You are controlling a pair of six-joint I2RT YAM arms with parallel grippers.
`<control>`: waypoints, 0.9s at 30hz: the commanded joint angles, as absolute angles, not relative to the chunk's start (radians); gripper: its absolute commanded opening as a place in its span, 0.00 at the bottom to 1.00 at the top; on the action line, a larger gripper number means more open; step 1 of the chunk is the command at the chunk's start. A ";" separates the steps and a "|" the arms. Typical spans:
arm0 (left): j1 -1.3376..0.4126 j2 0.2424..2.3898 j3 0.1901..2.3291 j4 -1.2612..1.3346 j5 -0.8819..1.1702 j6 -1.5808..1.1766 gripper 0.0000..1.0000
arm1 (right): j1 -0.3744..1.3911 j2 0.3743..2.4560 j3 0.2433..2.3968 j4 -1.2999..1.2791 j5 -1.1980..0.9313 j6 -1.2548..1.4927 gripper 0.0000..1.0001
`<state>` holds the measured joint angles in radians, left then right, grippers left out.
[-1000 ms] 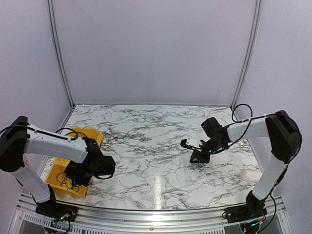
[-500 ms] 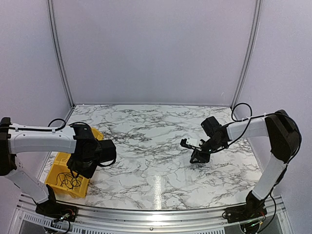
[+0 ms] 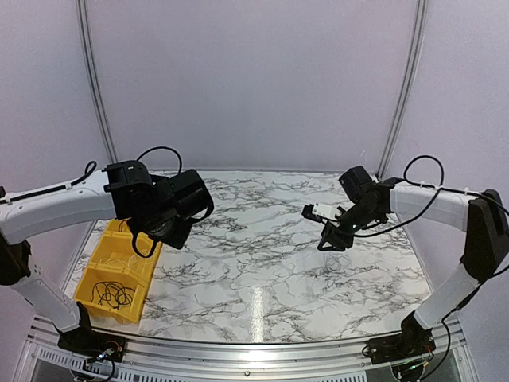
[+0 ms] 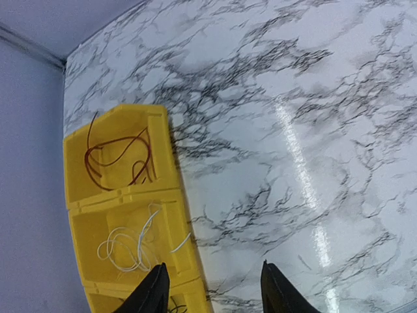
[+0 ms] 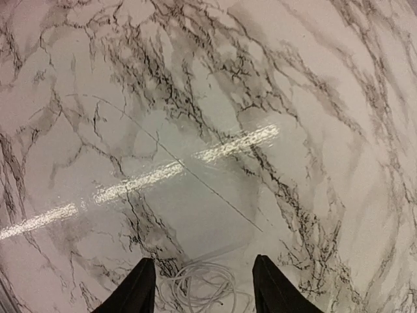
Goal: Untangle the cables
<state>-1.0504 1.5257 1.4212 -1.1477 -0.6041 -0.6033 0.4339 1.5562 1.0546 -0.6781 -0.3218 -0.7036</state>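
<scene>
The thin black cables (image 3: pixel 111 294) lie in loose loops in the nearest compartment of a yellow bin (image 3: pixel 97 267) at the front left. My left gripper (image 3: pixel 169 235) hangs open and empty above the bin's right edge. In the left wrist view its fingers (image 4: pixel 156 290) straddle the bin wall (image 4: pixel 171 195). A red cable (image 4: pixel 117 153) lies in the far compartment and a white cable (image 4: pixel 127 244) in the middle one. My right gripper (image 3: pixel 329 239) is open above a pale coiled cable (image 5: pixel 202 287) on the marble.
The bin (image 4: pixel 111 127) sits against the left wall rail. A thin dark line (image 5: pixel 195 179) crosses the marble ahead of the right gripper (image 5: pixel 203 279); I cannot tell whether it is a wire or a scratch. Purple walls close the table's back and sides.
My left arm has lifted out of the bin's near compartment and swung up and back, empty; the black cables now lie there. My right gripper has risen slightly.
</scene>
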 commanded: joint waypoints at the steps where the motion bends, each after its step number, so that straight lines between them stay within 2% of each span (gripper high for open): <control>1: -1.098 1.562 1.429 -0.814 -0.595 -0.437 0.50 | 0.426 1.466 1.126 -0.728 -0.357 -0.676 0.59; 3: -1.123 1.561 1.407 -0.649 -0.562 -0.388 0.51 | 0.413 1.433 1.124 -0.726 -0.352 -0.669 0.77; 4: -1.136 1.555 1.385 -0.563 -0.554 -0.366 0.51 | 0.397 1.419 1.120 -0.723 -0.357 -0.663 0.91; 5: -1.145 1.547 1.354 -0.462 -0.551 -0.353 0.52 | 0.381 1.411 1.114 -0.724 -0.361 -0.659 0.98; 8: -1.152 1.515 1.228 -0.106 -0.502 -0.341 0.55 | 0.335 1.395 1.098 -0.765 -0.382 -0.710 0.99; 9: -1.152 1.505 1.184 -0.007 -0.475 -0.352 0.55 | 0.324 1.391 1.094 -0.794 -0.396 -0.747 0.98; 10: -1.152 1.493 1.146 0.068 -0.446 -0.377 0.55 | 0.317 1.385 1.087 -0.819 -0.404 -0.788 0.93; 13: -1.151 1.477 1.057 0.222 -0.353 -0.419 0.54 | 0.314 1.359 1.040 -0.819 -0.373 -0.859 0.68; 14: -1.151 1.488 1.056 0.225 -0.328 -0.412 0.54 | 0.316 1.359 1.028 -0.811 -0.350 -0.868 0.64; 19: -1.152 1.539 1.082 0.181 -0.194 -0.407 0.54 | 0.318 1.404 0.992 -0.775 -0.298 -0.896 0.58; 27: -1.152 1.535 1.036 0.188 -0.178 -0.510 0.55 | 0.344 1.518 0.992 -0.719 -0.238 -0.885 0.56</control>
